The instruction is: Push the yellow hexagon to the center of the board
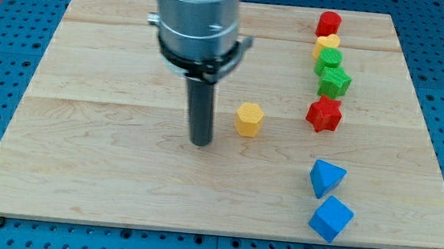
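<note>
One yellow hexagon (pixel 248 119) sat near the middle of the wooden surface (pixel 104 187), my tip (pixel 200 143) stood just to its left, not touching, no jaws on this rod, a red star (pixel 324 115) waited off to its right.

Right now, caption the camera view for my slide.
My tip beside yellow hexagon, on its left, near board center.
</note>
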You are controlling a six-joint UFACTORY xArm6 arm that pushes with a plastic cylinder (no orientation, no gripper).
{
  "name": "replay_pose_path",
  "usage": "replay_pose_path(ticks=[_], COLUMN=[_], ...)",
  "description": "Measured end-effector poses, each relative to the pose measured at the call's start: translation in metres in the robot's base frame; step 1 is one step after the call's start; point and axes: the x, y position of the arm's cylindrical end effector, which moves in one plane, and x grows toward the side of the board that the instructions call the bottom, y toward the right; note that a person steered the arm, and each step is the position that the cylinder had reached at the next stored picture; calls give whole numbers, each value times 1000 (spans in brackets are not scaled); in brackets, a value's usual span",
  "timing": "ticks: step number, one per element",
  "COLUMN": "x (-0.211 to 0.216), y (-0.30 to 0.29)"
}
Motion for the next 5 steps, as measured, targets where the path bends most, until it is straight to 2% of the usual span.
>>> replay_pose_path(ticks=[1,5], x=[-8,-167], y=[58,41])
